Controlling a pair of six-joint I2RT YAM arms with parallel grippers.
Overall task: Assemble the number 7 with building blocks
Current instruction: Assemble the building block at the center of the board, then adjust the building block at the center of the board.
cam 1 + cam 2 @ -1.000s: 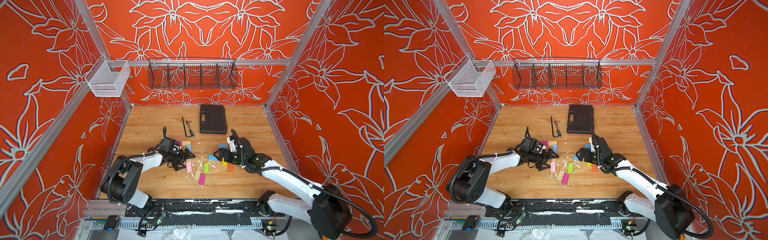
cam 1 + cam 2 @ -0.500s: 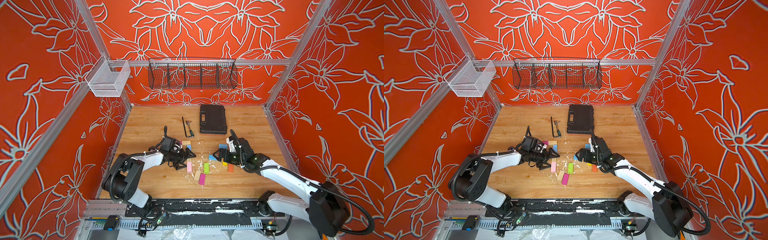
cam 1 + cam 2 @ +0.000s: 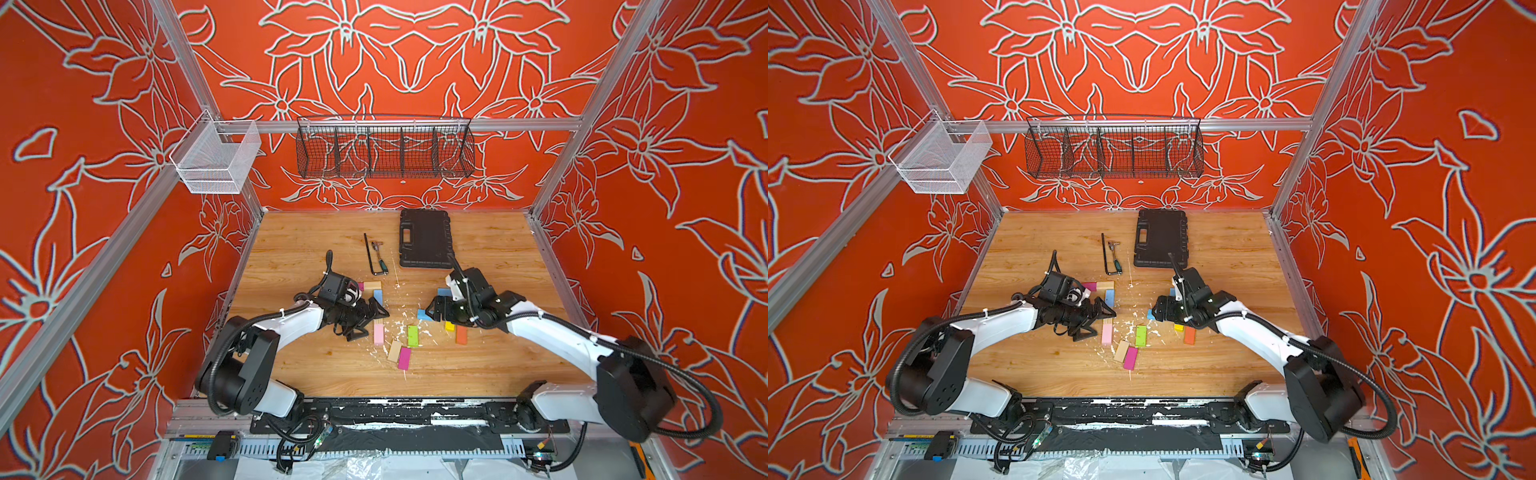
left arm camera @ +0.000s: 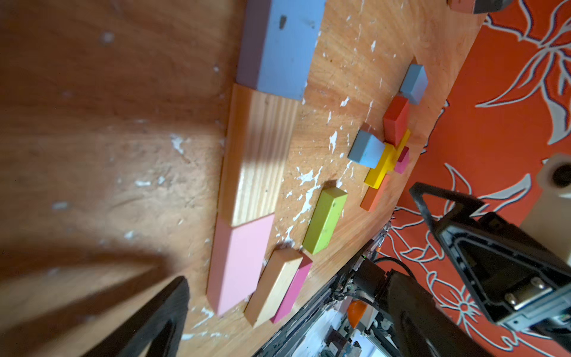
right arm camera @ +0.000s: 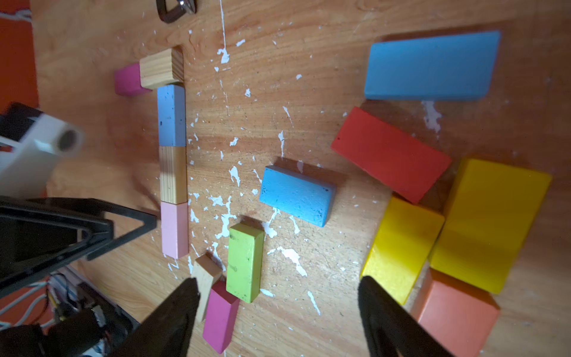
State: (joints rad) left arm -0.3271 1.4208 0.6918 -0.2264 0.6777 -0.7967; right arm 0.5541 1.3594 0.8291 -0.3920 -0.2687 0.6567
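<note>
Number 7 [image 3: 377,296] looks complete in both top views; left gripper [image 3: 375,323] spread, empty, beside stem. Left wrist: blue block [image 4: 281,52], wood block [image 4: 259,157], pink block [image 4: 238,262] touching end to end. Right wrist: right gripper [image 5: 278,290] released, empty, near green block [image 5: 245,261]. Apparently nothing left.

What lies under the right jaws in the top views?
A blue block, a yellow block and an orange block show at the edges of the right jaws. The red block is covered there; only the wrist views show it.
</note>
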